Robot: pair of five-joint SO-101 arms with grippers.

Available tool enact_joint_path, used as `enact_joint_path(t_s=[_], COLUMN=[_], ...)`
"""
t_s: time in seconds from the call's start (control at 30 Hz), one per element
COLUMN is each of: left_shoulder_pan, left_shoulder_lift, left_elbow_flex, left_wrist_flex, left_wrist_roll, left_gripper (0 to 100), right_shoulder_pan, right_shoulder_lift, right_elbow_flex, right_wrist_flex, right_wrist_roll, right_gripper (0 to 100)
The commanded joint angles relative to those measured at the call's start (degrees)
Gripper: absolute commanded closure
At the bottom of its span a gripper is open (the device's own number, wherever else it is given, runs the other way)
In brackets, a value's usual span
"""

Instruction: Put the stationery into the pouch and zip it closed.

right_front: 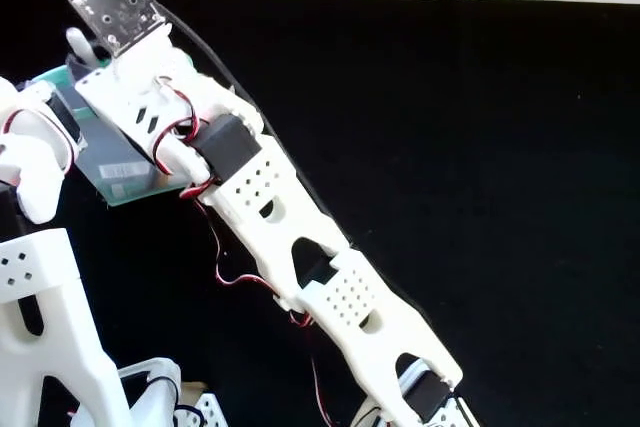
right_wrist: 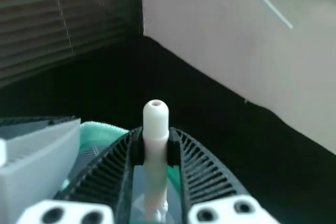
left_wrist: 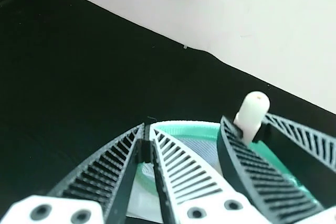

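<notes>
Right gripper clamped on upright white pen; pouch open beneath it. Left gripper pinches pouch rim. Likely mid-insertion; release and zipping left.

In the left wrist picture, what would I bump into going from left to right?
left gripper, pinching the pouch → the pouch's green rim → white pen

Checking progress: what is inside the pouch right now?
A white pen in the right hand is at the pouch's mouth. This and the left hand hide the rest inside.
</notes>
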Motion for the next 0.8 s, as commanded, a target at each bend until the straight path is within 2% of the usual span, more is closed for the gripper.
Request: enact_joint_path(t_s=[0.0, 0.1, 0.33, 0.77], left_shoulder_pan=[-0.7, -0.7, -0.7, -0.7], left_shoulder_lift=[3.5, 3.5, 3.5, 3.6], left_elbow_flex=[6.4, 6.4, 6.5, 6.7], left_wrist_flex=[1.1, 1.1, 1.2, 1.1], left_wrist_roll=[0.4, 0.4, 0.3, 0.3], left_gripper=[99, 99, 99, 99], right_shoulder_pan=[0.1, -0.7, -1.2, -0.7], right_shoulder_lift=[-4.7, -5.9, -7.4, -10.4], right_elbow_flex=[-6.3, -6.3, -6.3, -6.3], right_wrist_flex=[4.7, 7.8, 11.0, 11.1], right_wrist_roll=[-0.4, -0.4, -0.1, -0.2], right_gripper=[99.2, 96.9, 78.8, 78.5])
